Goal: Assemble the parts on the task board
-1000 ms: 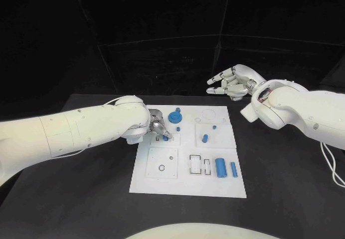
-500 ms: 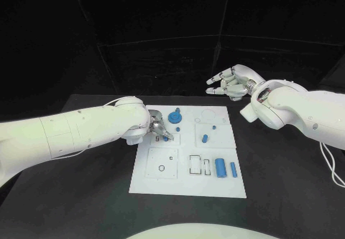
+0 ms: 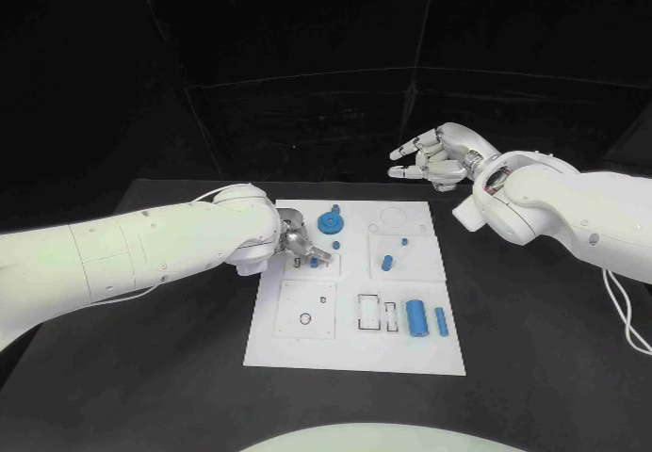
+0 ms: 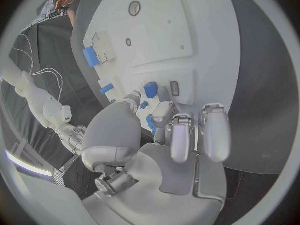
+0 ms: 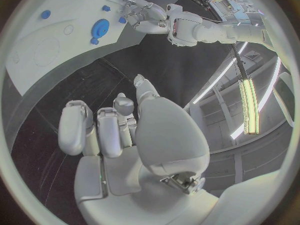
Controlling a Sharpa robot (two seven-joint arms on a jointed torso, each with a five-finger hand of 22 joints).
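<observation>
Left hand [image 3: 301, 243] is at a small blue part [image 4: 150, 89] over the task board's [image 3: 356, 353] far-left; seating underway, needs careful press. Right hand [image 3: 432, 158] released, aloft.

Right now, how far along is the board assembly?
Early. The blue gear seems already seated at the far end of the task board. The left hand is working a small blue part on the board's left side; grip unclear. The right hand hovers off the board, holding nothing. The large cylinder and slim peg lie loose.
</observation>
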